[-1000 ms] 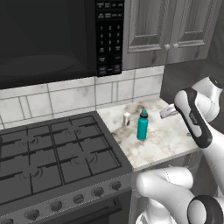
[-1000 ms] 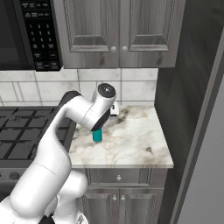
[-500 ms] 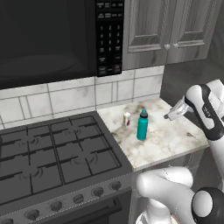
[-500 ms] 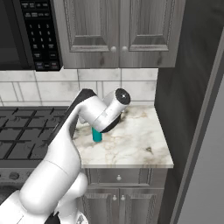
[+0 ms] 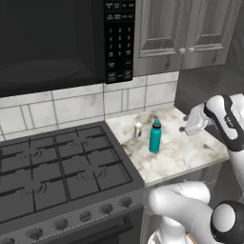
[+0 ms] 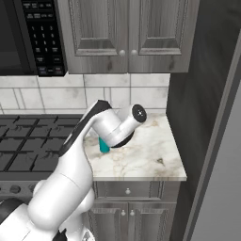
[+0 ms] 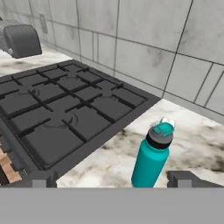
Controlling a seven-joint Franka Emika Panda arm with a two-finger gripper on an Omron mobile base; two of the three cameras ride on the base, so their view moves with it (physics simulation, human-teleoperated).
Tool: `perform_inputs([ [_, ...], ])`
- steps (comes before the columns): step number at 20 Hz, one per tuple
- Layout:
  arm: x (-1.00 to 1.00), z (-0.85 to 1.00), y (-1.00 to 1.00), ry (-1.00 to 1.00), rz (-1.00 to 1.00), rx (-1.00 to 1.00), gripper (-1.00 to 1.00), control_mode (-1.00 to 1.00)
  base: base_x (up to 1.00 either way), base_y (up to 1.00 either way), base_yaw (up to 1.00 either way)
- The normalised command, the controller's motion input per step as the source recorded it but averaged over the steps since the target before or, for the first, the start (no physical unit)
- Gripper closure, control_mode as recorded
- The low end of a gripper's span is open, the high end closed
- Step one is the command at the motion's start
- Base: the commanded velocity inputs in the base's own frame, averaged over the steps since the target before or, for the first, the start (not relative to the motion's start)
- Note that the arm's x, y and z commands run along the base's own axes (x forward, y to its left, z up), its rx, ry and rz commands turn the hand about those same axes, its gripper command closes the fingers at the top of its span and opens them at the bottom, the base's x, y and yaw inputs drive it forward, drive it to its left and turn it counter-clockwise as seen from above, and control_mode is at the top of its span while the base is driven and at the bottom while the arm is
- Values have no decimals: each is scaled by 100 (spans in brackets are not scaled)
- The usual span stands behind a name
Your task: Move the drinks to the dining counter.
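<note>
Simulated kitchen, grey panelled wall cabinets [image 5: 190, 33] and a black microwave [image 5: 52, 43] hung above a black gas stove [image 5: 57, 167]. Taken as landmark: the stove. Immediately right of it lay a small marble worktop [image 5: 186, 152] over grey cabinet drawers [image 6: 136, 190], backed by pale tiled wall [image 5: 81, 102].

White arm bent over that worktop, gripper [image 7: 113, 178] held low to the right of the teal bottle, pointing back toward the stove. Jaws stood wide apart, gripping nothing.

Stood upright on the worktop just right of the stove: teal water bottle [image 5: 155, 136], dark collar and teal cap, framed between the two finger tips in the hand view. Just behind it, nearer the wall: small pale can [image 5: 138, 129], reddish mark on its side.
</note>
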Motion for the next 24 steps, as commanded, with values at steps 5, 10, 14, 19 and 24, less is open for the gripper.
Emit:
perform_inputs([
  [5,21,-38,0,0,0,-2,-100,-100,0,0,0],
  [10,24,-52,0,0,0,0,-100,-100,0,0,0],
  [14,16,-42,0,-1,0,0,-100,-100,0,0,0],
  [19,25,-27,-4,0,0,0,-100,-100,0,0,0],
  [24,15,8,-4,0,1,9,-100,-100,0,0,0],
])
